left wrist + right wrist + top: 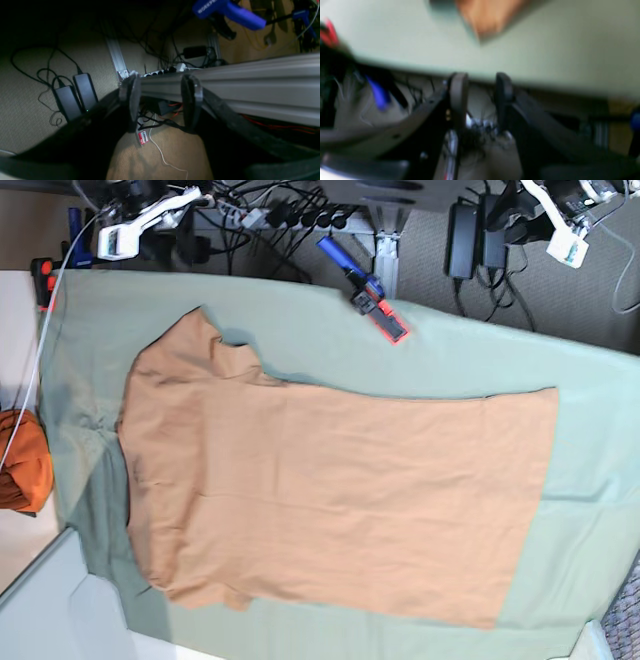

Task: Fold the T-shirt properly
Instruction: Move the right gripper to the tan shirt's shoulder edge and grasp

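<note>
Orange bundle (22, 462): sat at the far left edge of the base view, off the green sheet, on the pale surface beside it.
Green sheet (310, 330): covered the desk across most of the base view, wrinkled at its lower left.
T-shirt (330, 495): lay spread flat on the green sheet in the middle of the base view, neck and sleeves toward the left, straight hem toward the right; no hand touched it.
Right hand (118, 242): was at the upper left of the base view, past the far edge of the sheet and well apart from the T-shirt. In the blurred right wrist view its fingers (458, 100) stood spread with nothing between them, the sheet and a tan smear of the shirt in the upper part of that frame.
Blue-and-red tool (365, 290): lay at the upper middle of the base view, on the sheet's far edge.
Left hand (566, 242): was at the upper right of the base view, beyond the desk. In the left wrist view its fingers (133, 100) were parted and empty, over an aluminium rail (250, 80), with black power bricks (75, 96) on the carpet to the left.
</note>
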Available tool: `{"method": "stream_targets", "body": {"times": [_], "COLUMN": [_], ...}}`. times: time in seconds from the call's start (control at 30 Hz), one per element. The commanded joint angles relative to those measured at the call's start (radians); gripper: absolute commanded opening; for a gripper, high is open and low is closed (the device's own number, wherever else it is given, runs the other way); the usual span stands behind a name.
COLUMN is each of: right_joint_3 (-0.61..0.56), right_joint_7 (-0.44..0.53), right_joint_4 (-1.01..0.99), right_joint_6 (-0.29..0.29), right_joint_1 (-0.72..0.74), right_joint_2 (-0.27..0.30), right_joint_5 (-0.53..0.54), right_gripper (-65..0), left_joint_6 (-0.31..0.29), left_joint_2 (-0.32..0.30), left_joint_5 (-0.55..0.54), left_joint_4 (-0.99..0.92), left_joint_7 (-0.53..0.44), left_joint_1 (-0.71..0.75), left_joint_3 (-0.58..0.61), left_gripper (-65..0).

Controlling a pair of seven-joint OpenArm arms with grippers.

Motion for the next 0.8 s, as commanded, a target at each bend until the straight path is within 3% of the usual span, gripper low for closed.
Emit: {"method": "stream_targets", "body": {"times": [0.0,0.07,0.17,0.23,0.33,0.5,0.77], "right_joint_3": [0.018,0.033,0.040,0.040,0.040,0.040,0.040], "right_joint_7": [0.019,0.014,-0.031,-0.056,-0.059,-0.061,-0.080], "right_joint_4": [0.037,0.068,0.063,0.050,0.023,-0.049,-0.225], "right_joint_6": [0.074,0.074,0.066,0.018,-0.052,-0.108,-0.111], "right_joint_1": [-0.011,0.013,0.066,0.109,0.160,0.229,0.359], "right_joint_2": [0.010,0.005,-0.011,-0.035,-0.071,-0.112,-0.120], "right_joint_5": [0.024,0.064,0.124,0.158,0.157,0.153,0.154], "right_gripper": [-45.2,-42.3,-31.2,-27.9,-27.9,-27.9,-27.9], "left_joint_6": [-0.016,-0.016,-0.016,-0.016,-0.016,-0.016,-0.016], "left_joint_2": [-0.006,-0.006,-0.006,-0.006,-0.007,-0.032,-0.036], "left_joint_5": [-0.011,-0.015,-0.055,-0.064,-0.062,-0.062,-0.070], "left_joint_4": [0.013,0.014,0.018,0.033,0.061,0.090,0.090], "left_joint_7": [-0.011,-0.010,0.040,0.072,0.091,0.090,0.086], "left_joint_1": [0.023,0.032,0.035,0.035,0.039,0.061,0.068], "left_joint_3": [-0.003,-0.003,-0.003,-0.006,-0.006,-0.014,-0.062], "left_gripper": [-35.0,-35.0,-35.1,-35.1,-35.0,-35.1,-35.1]}}
